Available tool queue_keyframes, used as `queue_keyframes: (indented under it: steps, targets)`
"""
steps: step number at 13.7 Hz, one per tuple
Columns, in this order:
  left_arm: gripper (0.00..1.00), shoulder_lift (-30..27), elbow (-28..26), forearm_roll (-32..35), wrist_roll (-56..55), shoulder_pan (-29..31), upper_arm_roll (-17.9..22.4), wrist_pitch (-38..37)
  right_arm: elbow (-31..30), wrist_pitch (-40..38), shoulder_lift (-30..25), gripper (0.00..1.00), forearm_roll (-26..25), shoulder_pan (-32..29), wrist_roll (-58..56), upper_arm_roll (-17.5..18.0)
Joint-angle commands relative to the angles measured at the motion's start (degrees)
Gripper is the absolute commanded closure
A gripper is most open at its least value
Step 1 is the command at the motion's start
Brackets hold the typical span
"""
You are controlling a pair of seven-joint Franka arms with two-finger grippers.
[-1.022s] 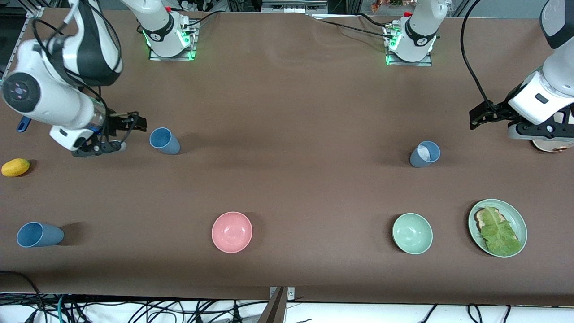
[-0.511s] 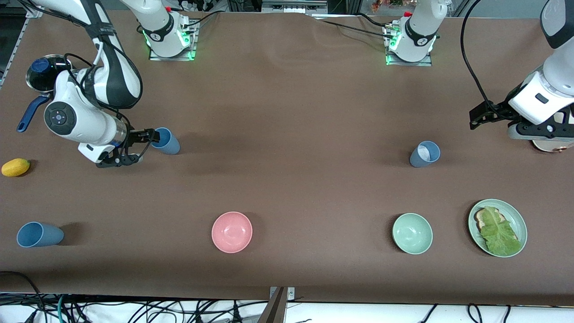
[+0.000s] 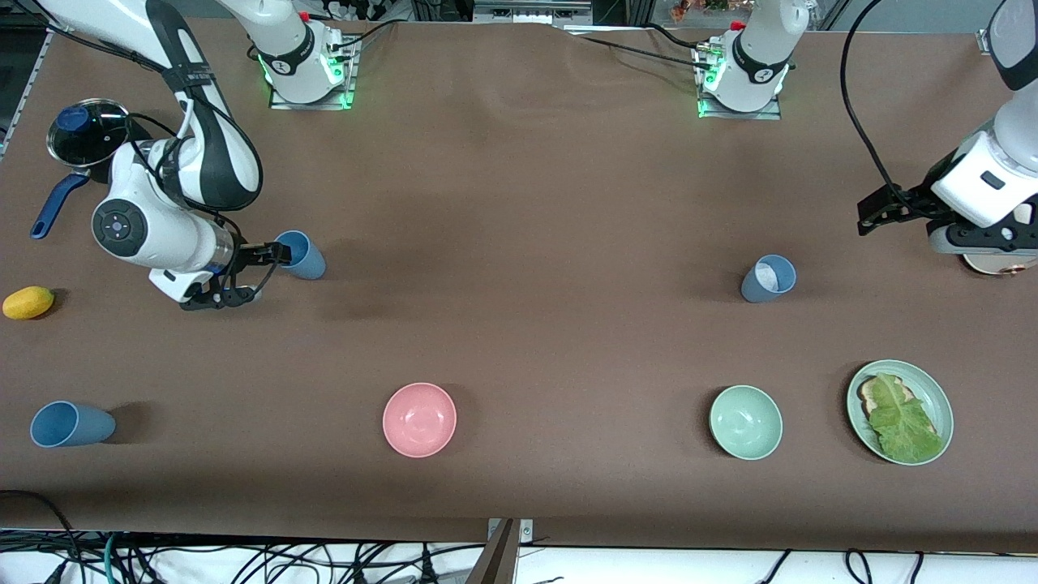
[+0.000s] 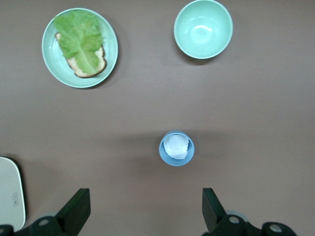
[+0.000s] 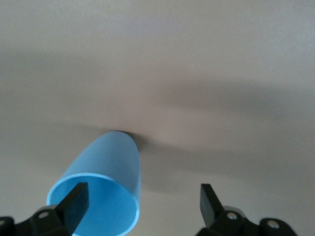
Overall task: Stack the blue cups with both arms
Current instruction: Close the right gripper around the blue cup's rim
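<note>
Three blue cups stand on the brown table. One cup (image 3: 298,255) is at the right arm's end; my right gripper (image 3: 253,276) is open beside it, one finger (image 5: 74,202) in front of its mouth (image 5: 96,204), the cup only partly between the jaws. A greyer cup (image 3: 767,278) with something white crumpled inside stands toward the left arm's end, also seen in the left wrist view (image 4: 176,148). My left gripper (image 3: 973,242) hangs open and empty, high over the table's end. The third cup (image 3: 69,424) stands near the front edge at the right arm's end.
A pink bowl (image 3: 419,419), a mint-green bowl (image 3: 745,422) and a green plate (image 3: 932,401) with toast and lettuce lie near the front. A yellow fruit (image 3: 28,302) and a lidded pan with a blue handle (image 3: 73,134) lie by the right arm.
The right arm has swung in and brought its open gripper up to the cup's mouth. The left gripper has shifted slightly. No cup has moved.
</note>
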Motion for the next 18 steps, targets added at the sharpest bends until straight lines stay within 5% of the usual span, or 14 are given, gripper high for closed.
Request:
queue_keyframes:
  steps: [1, 6, 9, 18]
  targets:
    - [0.00, 0.77, 1.81, -0.71, 0.33, 0.80, -0.07, -0.96, -3.04, 3.05, -0.73, 0.00, 0.17, -0.44, -1.12, 0.14]
    - [0.00, 1.65, 1.90, -0.62, 0.68, 1.06, -0.07, -1.05, -5.25, 5.87, -0.55, 0.02, 0.44, -0.44, -1.03, 0.14]
    - [0.00, 2.62, 2.16, -0.71, 0.51, 2.38, -0.07, -1.40, -5.25, 6.05, -0.03, 0.18, 0.44, -0.44, -1.03, 0.14]
    - [0.00, 3.85, 3.75, -0.18, 1.30, 1.85, -0.24, -1.58, -5.25, 6.75, 0.76, 0.35, 0.53, -0.44, -0.94, 0.23]
